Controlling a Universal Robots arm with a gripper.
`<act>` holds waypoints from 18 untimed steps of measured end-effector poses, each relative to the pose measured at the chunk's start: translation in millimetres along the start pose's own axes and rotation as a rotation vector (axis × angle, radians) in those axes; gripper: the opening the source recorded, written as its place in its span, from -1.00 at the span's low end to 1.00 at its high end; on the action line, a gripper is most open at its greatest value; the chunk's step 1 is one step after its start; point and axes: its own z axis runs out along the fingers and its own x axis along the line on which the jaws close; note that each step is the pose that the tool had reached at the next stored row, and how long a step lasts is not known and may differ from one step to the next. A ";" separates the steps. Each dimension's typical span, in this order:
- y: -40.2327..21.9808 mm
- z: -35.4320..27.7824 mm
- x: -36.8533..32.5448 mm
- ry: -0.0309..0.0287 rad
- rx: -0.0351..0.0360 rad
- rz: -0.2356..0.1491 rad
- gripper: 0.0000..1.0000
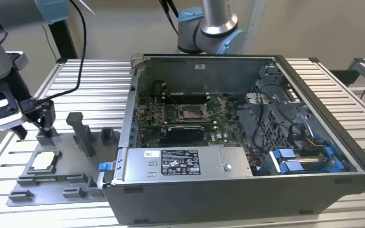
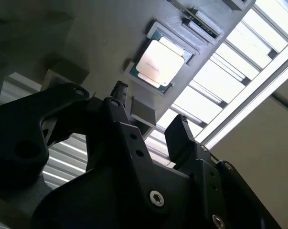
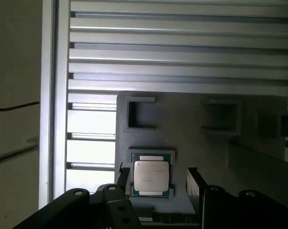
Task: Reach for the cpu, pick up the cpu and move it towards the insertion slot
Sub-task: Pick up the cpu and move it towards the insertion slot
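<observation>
The cpu (image 1: 45, 161), a small square chip with a silvery top, lies flat in a recess of the grey fixture plate (image 1: 27, 192) on the exterior view's left. My gripper (image 1: 32, 128) hangs above it and slightly behind, open, with nothing between its fingers. Both wrist views show the cpu (image 2: 160, 62) (image 3: 152, 177) beyond the two dark fingertips, clear of them, with the gripper (image 2: 151, 112) (image 3: 158, 183) spread wider than the chip. The insertion slot (image 1: 192, 111), a metal-framed socket with a wire lever, sits on the green board inside the open computer case.
The open case (image 1: 309, 156) takes up the middle and the exterior view's right, its wall close beside the fixture. Grey upright blocks (image 1: 81, 133) stand on the fixture near the cpu. A slatted metal table (image 1: 353, 99) carries everything. A second arm's base (image 1: 211, 28) stands behind the case.
</observation>
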 end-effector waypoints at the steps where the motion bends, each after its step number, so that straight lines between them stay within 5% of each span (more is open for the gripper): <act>1: -0.5 1.0 0.0 0.0000 0.0000 0.000 1.00; 18: -7.1 14.9 0.2 0.0001 0.0001 0.000 1.00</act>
